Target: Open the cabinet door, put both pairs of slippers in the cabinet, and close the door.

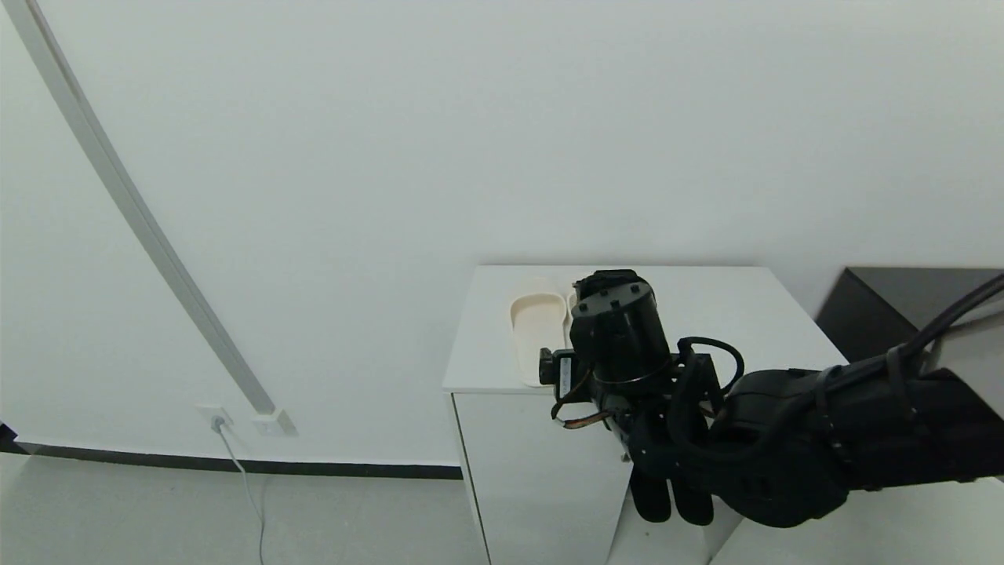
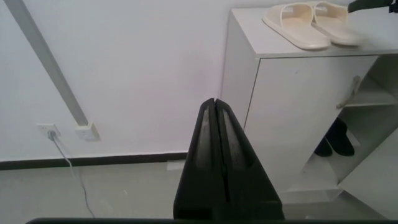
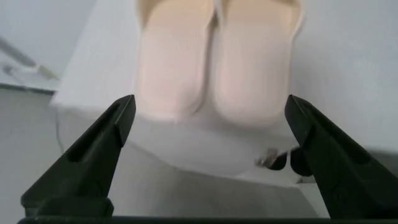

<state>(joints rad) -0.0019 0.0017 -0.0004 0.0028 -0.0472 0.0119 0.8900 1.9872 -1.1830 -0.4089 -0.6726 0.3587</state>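
A pair of cream slippers (image 1: 538,329) lies side by side on top of the white cabinet (image 1: 706,314). My right gripper (image 3: 210,102) hovers just before their heels, open, with one finger on each side of the pair (image 3: 211,56). In the left wrist view the cabinet (image 2: 292,118) stands open on its right side, and a dark pair of slippers (image 2: 336,140) rests on a lower shelf inside. The cream pair (image 2: 311,22) shows on its top. My left gripper (image 2: 216,106) is held low, left of the cabinet, shut and holding nothing.
A white wall rises behind the cabinet, with a slanted grey cable duct (image 1: 141,220) and a socket with a cord (image 1: 216,416) near the floor. A dark surface (image 1: 902,298) lies right of the cabinet. The open door panel (image 2: 379,180) juts out at the lower right.
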